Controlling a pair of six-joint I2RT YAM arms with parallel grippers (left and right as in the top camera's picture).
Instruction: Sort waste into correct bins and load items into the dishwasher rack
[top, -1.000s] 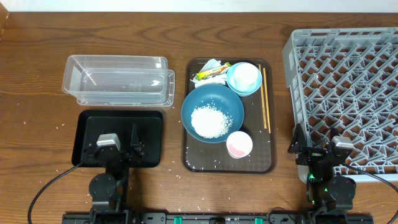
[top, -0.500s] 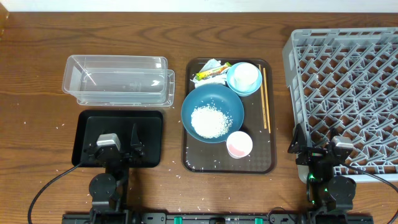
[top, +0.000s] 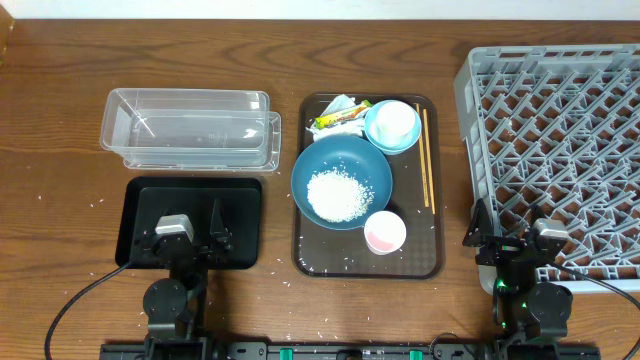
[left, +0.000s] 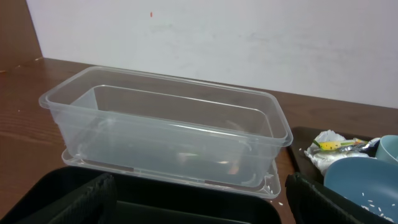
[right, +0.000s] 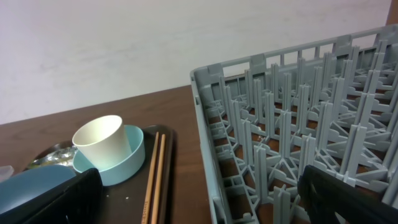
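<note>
Loose white rice grains (top: 340, 194) lay in the large dark-blue bowl (top: 314, 162) on the flat brown tray (top: 431, 256); my left gripper (top: 183, 238) and right gripper (top: 507, 246) stood wide apart, empty.

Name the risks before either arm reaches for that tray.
The dark-blue bowl holds loose rice; tilting it while lifting would likely scatter grains. A white cup stands inside the light-blue bowl and may topple out. The chopsticks lie flat beside the brown tray's rim, so pinching them may fail.
</note>
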